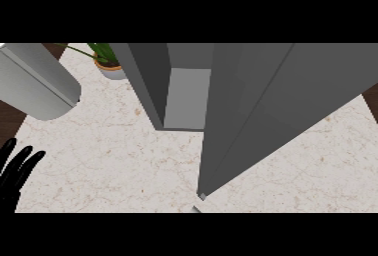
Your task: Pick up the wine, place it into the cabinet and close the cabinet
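At the far left edge, the black left hand [16, 169] rests with fingers straight, slightly apart and pointing up, holding nothing. Above it lies a grey forearm [35, 80]. Farther right stands a green potted plant in a tan pot [108, 62]. Next, the tall grey cabinet [188, 95] stands on the pale marble counter [111, 165], its grey door [258, 110] swung open, likely for loading. The wine is not visible, so its axis cannot be told; the right hand is out of view.

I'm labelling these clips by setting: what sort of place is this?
Probably a kitchen counter: a pale marble-look countertop, a grey cabinet standing on it with its door swung open, and a potted plant at the back. The left hand rests open at the left edge.
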Robot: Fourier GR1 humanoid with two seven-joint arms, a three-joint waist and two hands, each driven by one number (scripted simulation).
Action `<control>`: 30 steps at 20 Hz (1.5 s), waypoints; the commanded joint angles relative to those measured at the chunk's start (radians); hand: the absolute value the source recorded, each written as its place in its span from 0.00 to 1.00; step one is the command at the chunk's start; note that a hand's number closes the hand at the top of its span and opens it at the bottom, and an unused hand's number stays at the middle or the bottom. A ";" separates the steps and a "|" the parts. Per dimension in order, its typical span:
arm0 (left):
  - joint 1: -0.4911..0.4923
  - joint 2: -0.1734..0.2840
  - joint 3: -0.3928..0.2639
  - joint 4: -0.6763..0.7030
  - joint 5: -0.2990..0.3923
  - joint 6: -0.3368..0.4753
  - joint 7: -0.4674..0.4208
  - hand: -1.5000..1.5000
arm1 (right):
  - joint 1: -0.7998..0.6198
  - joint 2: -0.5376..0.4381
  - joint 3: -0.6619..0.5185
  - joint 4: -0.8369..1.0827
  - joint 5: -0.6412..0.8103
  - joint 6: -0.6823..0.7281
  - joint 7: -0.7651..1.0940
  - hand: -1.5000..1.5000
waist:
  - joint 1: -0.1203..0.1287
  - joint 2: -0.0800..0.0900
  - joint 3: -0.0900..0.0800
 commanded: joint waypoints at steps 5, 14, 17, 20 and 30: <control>0.103 0.101 0.124 0.080 0.067 -0.170 -0.026 0.00 | -0.240 0.032 0.156 0.118 0.074 -0.269 -0.024 1.00 | 0.016 -0.001 -0.002; 0.165 0.149 0.199 0.165 0.067 -0.314 -0.056 0.00 | -0.438 0.029 0.019 0.246 0.064 -0.451 -0.071 1.00 | 0.036 0.007 -0.002; 0.191 0.151 0.209 0.153 0.063 -0.348 -0.054 0.00 | -0.522 0.031 -0.070 0.339 0.032 -0.499 -0.073 1.00 | 0.043 0.009 0.000; 0.211 0.164 0.256 0.168 0.095 -0.388 -0.040 0.00 | -0.648 0.034 -0.106 0.461 -0.004 -0.547 -0.070 1.00 | 0.030 0.009 0.002; 0.255 0.111 0.331 0.236 0.029 -0.449 -0.031 0.00 | -0.888 0.037 -0.408 0.895 -0.287 -0.242 -0.296 1.00 | 0.020 0.017 0.003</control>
